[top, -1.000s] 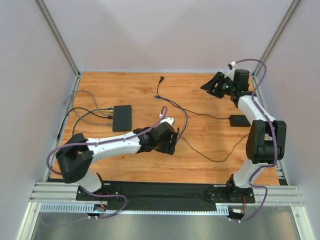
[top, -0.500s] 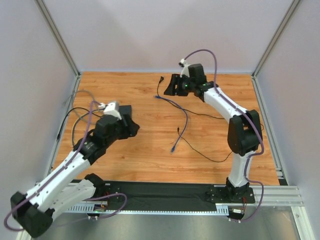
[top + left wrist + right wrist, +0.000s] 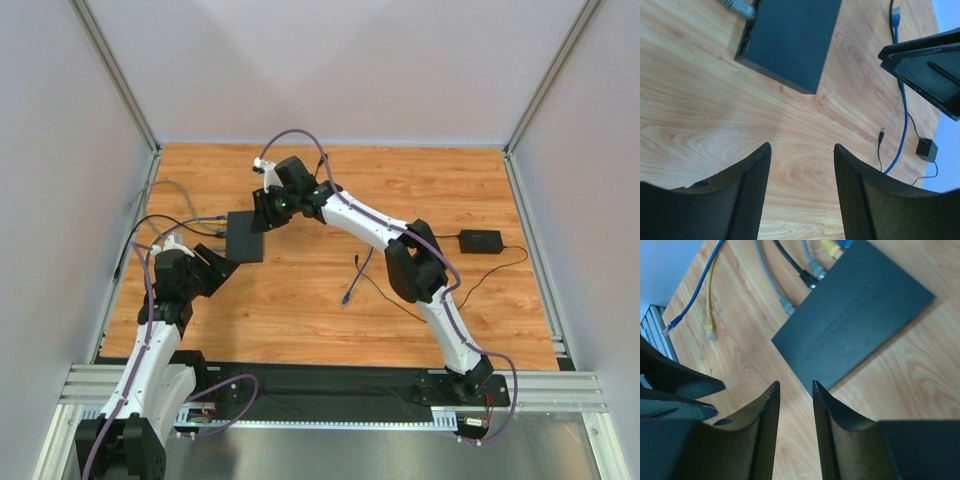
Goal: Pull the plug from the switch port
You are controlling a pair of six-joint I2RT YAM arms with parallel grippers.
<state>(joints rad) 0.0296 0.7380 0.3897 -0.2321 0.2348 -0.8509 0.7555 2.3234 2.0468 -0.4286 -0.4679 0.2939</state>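
Note:
The switch is a flat black box at the left of the wooden table. Grey, black, yellow and blue cables enter its left edge; a grey plug and a black plug show in the right wrist view, and a grey plug shows in the left wrist view. My left gripper is open and empty just in front of the switch. My right gripper hovers at the switch's far right corner, jaws a narrow gap apart and empty.
A black adapter brick with a thin black lead lies at the right. A loose blue cable crosses the middle. Loose blue and yellow plug ends lie left of the switch. Grey walls surround the table.
My right arm swung from the far right corner across to the switch. My left arm pulled back from the middle to the left, stopping in front of the switch.

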